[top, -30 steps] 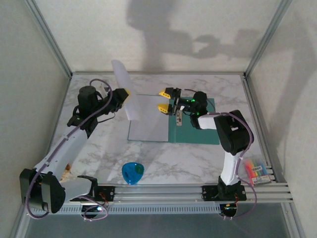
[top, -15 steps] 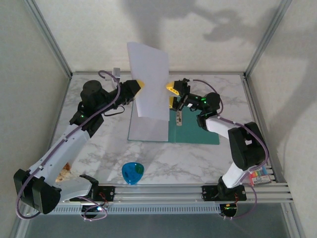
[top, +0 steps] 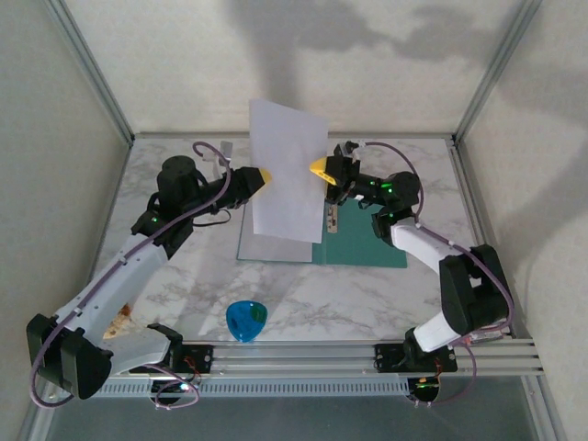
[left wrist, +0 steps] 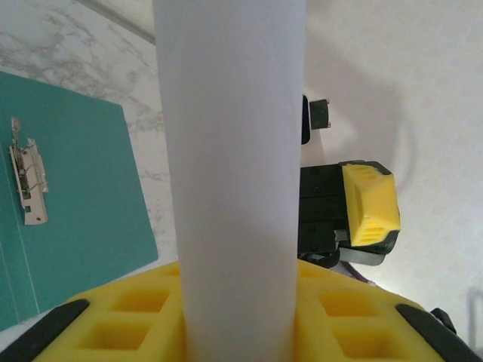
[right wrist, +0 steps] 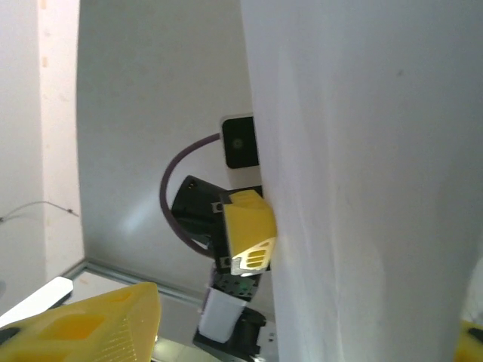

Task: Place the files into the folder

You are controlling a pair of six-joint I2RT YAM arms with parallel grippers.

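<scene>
One of the files, a plain white sheet (top: 285, 175), stands upright in the air above the folder. My left gripper (top: 260, 175) is shut on its left edge; in the left wrist view the sheet (left wrist: 230, 151) rises from between the yellow fingers (left wrist: 355, 317). My right gripper (top: 322, 168) is at the sheet's right edge. Its jaws stand apart around the sheet (right wrist: 362, 181), one finger (right wrist: 98, 324) well clear of the paper. The folder (top: 363, 243) lies open and flat on the table, teal on the right, pale on the left (top: 271, 248), with a metal clip (top: 331, 219) at its spine.
A small blue cup (top: 246, 320) sits near the table's front edge, left of centre. Metal frame posts and white walls close in the marble table (top: 184, 276) on three sides. In the left wrist view the folder (left wrist: 68, 196) and its clip (left wrist: 26, 181) lie at the left.
The left gripper has swung the sheet from a tilted lean to upright and carried it rightward. The right gripper rose off the folder to the sheet's right edge, and its jaws have narrowed.
</scene>
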